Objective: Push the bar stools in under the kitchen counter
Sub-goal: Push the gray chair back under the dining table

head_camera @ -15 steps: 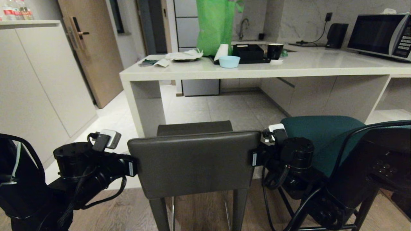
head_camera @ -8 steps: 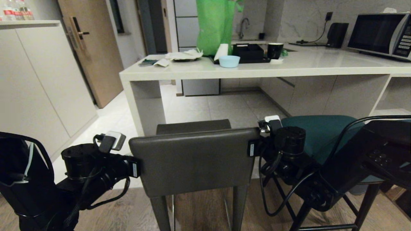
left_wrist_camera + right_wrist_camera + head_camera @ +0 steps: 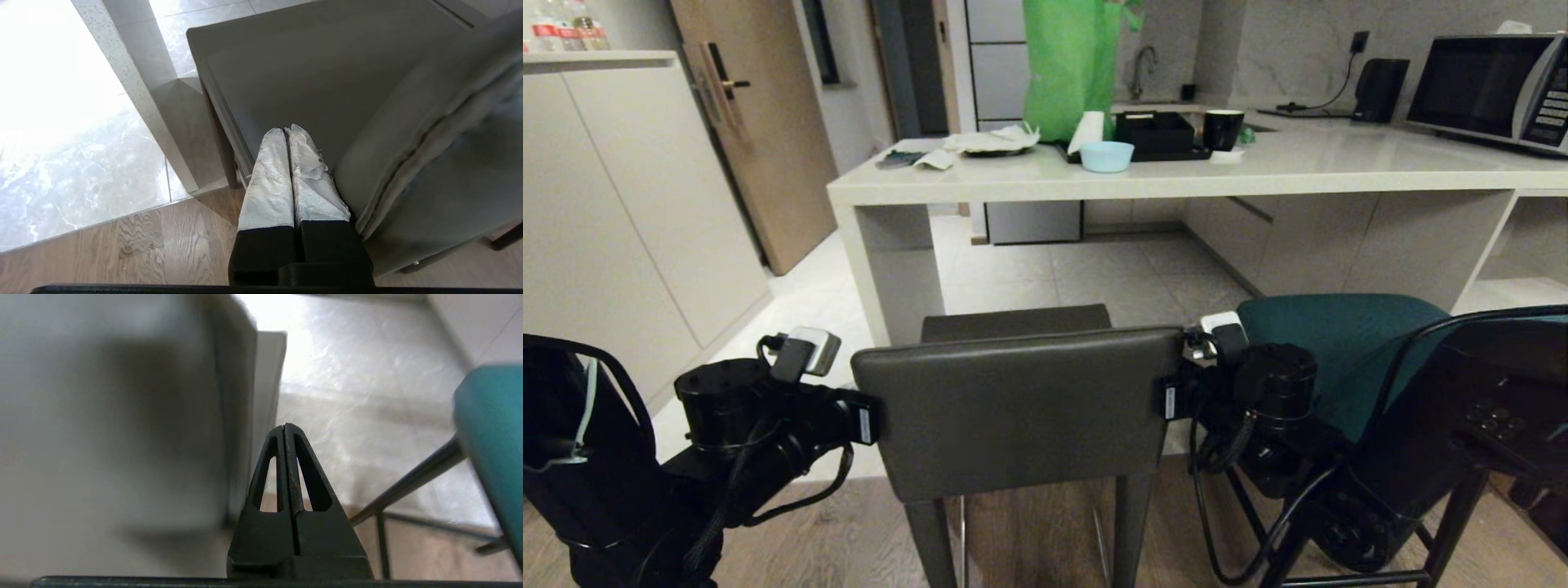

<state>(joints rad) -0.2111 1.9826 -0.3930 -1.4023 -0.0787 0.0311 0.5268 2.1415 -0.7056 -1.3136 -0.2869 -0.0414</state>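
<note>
Grey stool straight ahead of me, its low boxy back facing my camera, seat pointing toward the kitchen counter; it stands short of the slab, on the seam where wood floor meets pale tile, not under the top. Teal stool just beside it on my right, also out from the counter, partly hidden by my right arm. I have one gripper on each side of the grey backrest. Left gripper: fingers pressed flat together, nothing between them, lying alongside the left end of the backrest and over the seat corner, in contact or very nearly so. Right gripper: fingers likewise closed tip to tip, empty, just beside the right edge of the backrest, with the teal seat and a black leg on its other side; I cannot tell whether it touches the grey stool. On the counter top I note a green bag, a light blue bowl, a black tray, a black cup and a microwave far right. Tall pale cabinet and a wooden door off to my left.
</note>
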